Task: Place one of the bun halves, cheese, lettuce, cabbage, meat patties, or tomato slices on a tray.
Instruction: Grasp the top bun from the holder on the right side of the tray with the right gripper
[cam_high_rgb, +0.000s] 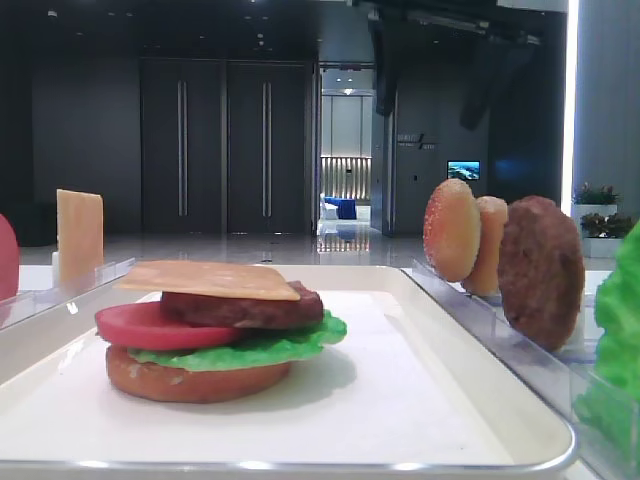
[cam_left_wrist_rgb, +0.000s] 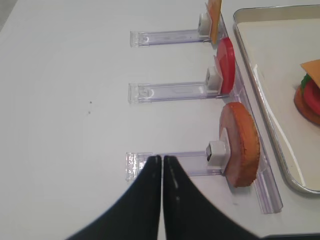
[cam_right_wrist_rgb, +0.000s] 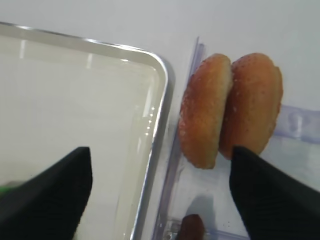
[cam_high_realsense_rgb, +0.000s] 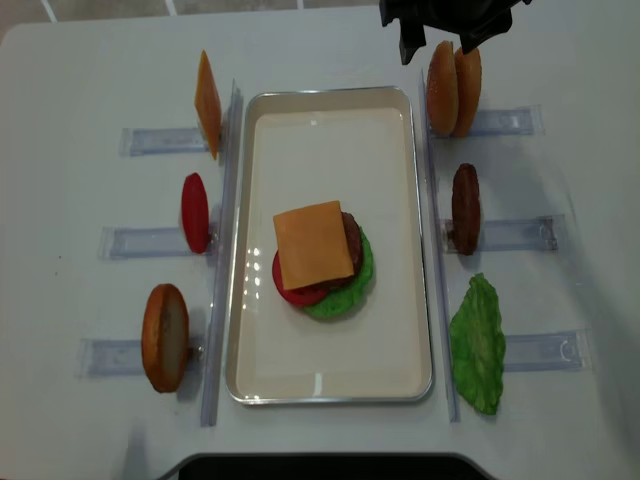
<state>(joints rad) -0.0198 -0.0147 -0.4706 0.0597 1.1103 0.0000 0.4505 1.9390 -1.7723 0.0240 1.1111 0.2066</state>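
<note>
The white tray (cam_high_realsense_rgb: 425, 250) holds a stack of bun base, lettuce (cam_high_realsense_rgb: 350, 290), tomato, meat patty and, on top, a square cheese slice (cam_high_realsense_rgb: 313, 243). Two sesame bun halves (cam_high_realsense_rgb: 453, 88) stand on edge in a clear rack just right of the tray's far corner, and show again as bun halves (cam_right_wrist_rgb: 227, 107) in the right wrist view. My right gripper (cam_right_wrist_rgb: 160, 195) hangs open above the tray rim (cam_right_wrist_rgb: 162, 100) and that rack, just short of the bun halves, with nothing between its fingers (cam_right_wrist_rgb: 270, 195). My left gripper (cam_left_wrist_rgb: 162, 159) is shut and empty over the table left of the tray.
Clear racks line both sides of the tray. On the right stand a spare meat patty (cam_high_realsense_rgb: 465, 208) and a lettuce leaf (cam_high_realsense_rgb: 478, 345). On the left are a cheese slice (cam_high_realsense_rgb: 207, 103), a tomato slice (cam_high_realsense_rgb: 194, 212) and a round bun piece (cam_left_wrist_rgb: 240, 145) close to my left gripper.
</note>
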